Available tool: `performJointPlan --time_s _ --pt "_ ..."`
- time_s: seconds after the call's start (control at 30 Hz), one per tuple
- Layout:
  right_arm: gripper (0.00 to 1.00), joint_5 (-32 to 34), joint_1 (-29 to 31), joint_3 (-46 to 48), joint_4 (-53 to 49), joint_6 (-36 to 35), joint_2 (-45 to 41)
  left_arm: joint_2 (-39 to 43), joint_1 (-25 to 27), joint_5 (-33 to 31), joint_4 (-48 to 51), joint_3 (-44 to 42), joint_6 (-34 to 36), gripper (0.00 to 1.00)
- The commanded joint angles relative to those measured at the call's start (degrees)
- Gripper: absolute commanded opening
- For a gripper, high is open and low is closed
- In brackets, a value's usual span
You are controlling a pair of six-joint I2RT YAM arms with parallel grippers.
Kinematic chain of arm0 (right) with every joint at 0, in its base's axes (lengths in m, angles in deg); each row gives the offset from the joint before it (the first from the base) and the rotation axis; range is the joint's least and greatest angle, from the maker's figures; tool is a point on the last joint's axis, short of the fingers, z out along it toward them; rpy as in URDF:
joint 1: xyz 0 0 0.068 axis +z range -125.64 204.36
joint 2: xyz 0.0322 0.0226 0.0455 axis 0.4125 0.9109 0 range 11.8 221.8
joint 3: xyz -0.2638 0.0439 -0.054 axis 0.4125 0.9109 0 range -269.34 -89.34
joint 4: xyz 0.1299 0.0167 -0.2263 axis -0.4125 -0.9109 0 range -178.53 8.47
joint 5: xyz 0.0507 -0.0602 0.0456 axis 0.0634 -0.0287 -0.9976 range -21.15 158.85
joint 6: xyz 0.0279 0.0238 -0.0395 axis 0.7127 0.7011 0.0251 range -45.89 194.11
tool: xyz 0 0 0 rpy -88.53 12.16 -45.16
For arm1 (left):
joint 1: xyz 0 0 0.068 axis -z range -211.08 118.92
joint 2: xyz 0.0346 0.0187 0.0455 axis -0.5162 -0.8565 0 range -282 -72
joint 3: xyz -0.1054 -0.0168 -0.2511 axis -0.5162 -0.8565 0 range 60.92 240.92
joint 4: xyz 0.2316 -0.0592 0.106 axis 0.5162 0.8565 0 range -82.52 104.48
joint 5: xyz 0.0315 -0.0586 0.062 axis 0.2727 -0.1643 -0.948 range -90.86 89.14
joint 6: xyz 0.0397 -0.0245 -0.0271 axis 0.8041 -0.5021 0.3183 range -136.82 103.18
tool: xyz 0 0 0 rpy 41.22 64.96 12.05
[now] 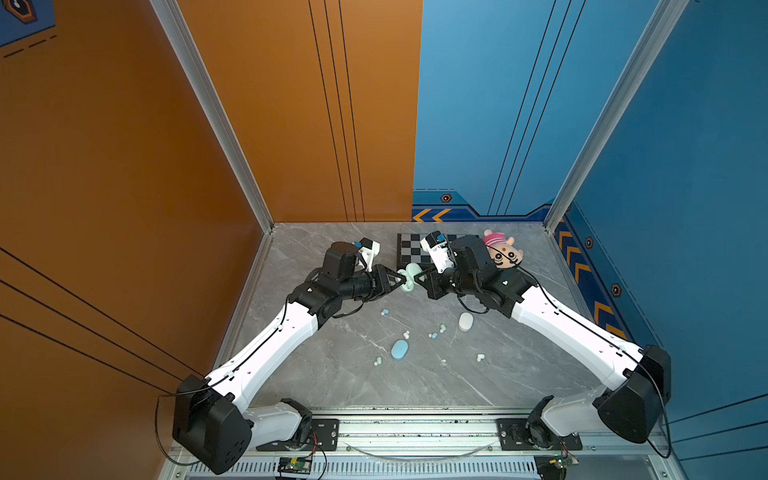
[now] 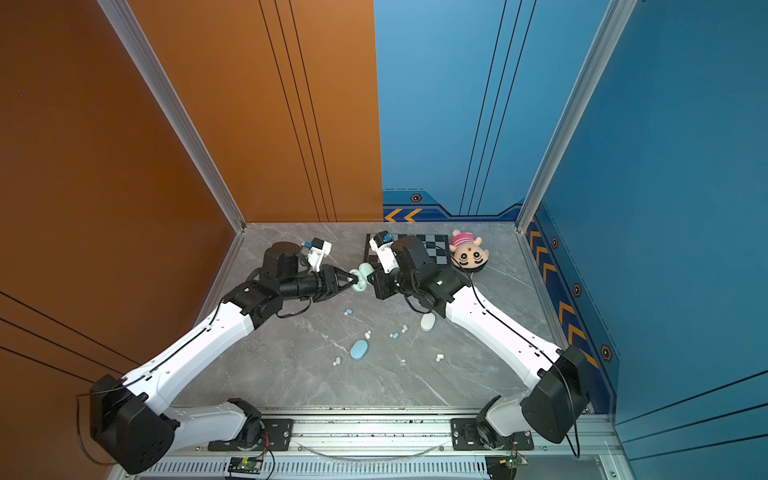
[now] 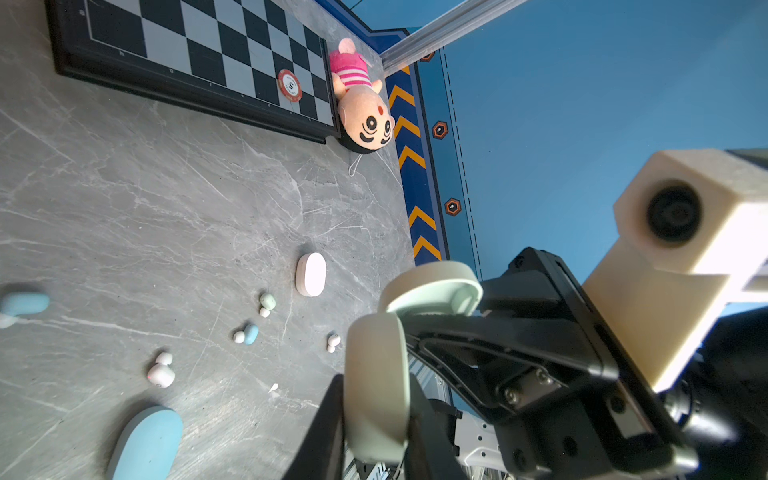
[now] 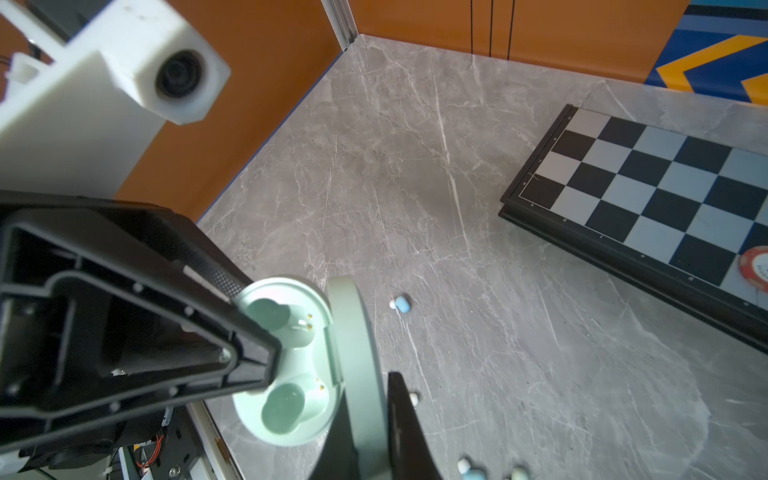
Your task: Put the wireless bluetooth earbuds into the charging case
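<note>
1. The mint charging case [image 4: 291, 374] hangs in the air between my two arms, clear of the table [image 1: 332, 374]; it is hinged open and both wells [image 4: 286, 405] look bare.
2. My left claw [image 1: 398, 280] pinches the base of the case, one finger lying across its face between the wells; my right claw [image 1: 420, 277] is pressed together on the lid [image 4: 357, 365], which shows edge-on in the right wrist view.
3. The earbuds lie loose on the table, well apart from the case: a mint bud [image 3: 267, 300] near the white case [image 3: 311, 274], a blue bud [image 3: 250, 333] just beside it, a white bud [image 3: 161, 374] further off.
4. I judge the step in hand to be opening the lid fully; I would swing it along the hinge's arc rather than pull straight, or the base may twist out of the left pinch.
5. That left finger crowds the wells; I would want the base gripped by its rim, wells facing up, before loading.
6. The mint bud looks like the colour match; it is tiny and rounded, so I would close on it slowly, lest it squirt away.
</note>
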Motion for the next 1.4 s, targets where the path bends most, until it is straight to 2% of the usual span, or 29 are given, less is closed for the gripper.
performJointPlan --time_s 0.0,0.07,0.2,0.3,0.37,0.47,0.53,0.63,0.83,1.2,1.37 --pt "0.00 2.77 -0.70 0.06 -0.80 -1.89 -2.33 -0.34 -0.22 -0.29 0.10 1.49 -0.16 0.51" --pt "0.00 3.16 -0.77 -0.31 -2.67 -3.51 -2.52 0.35 -0.24 0.01 0.51 2.00 1.92 0.63" --pt "0.00 1.55 -0.64 -1.35 -7.76 -8.65 -2.68 3.51 -0.46 -1.74 4.69 4.03 12.91 0.66" --pt "0.00 -1.41 -0.44 -1.73 -11.09 -14.13 -3.51 7.98 0.03 -6.11 5.56 3.30 25.77 0.67" --pt "0.00 -4.15 -0.31 -1.38 -12.37 -17.53 -4.49 11.05 1.55 -7.00 5.47 1.97 39.35 0.66" --pt "0.00 -7.76 0.07 -0.93 -13.77 -21.69 -5.76 14.78 4.81 -2.77 5.55 -0.93 59.72 0.67" --pt "0.00 -8.86 0.52 -0.35 -14.16 -23.70 -6.61 15.49 5.94 -1.39 5.64 -1.55 64.94 0.67" --pt "0.00 -11.84 0.53 0.24 -14.36 -25.61 -8.15 14.67 6.47 0.16 5.64 -0.83 65.23 0.65" --pt "0.00 -16.14 3.20 0.08 -14.44 -26.35 -9.80 13.01 8.98 -0.68 5.58 0.32 66.48 0.58" --pt "0.00 -14.87 4.57 -1.22 -14.49 -26.44 -10.74 10.50 9.33 3.89 7.90 1.89 65.32 0.41" --pt "0.00 -14.74 4.81 -1.35 -14.53 -26.61 -11.32 9.18 9.42 4.59 8.54 2.49 65.42 0.37"
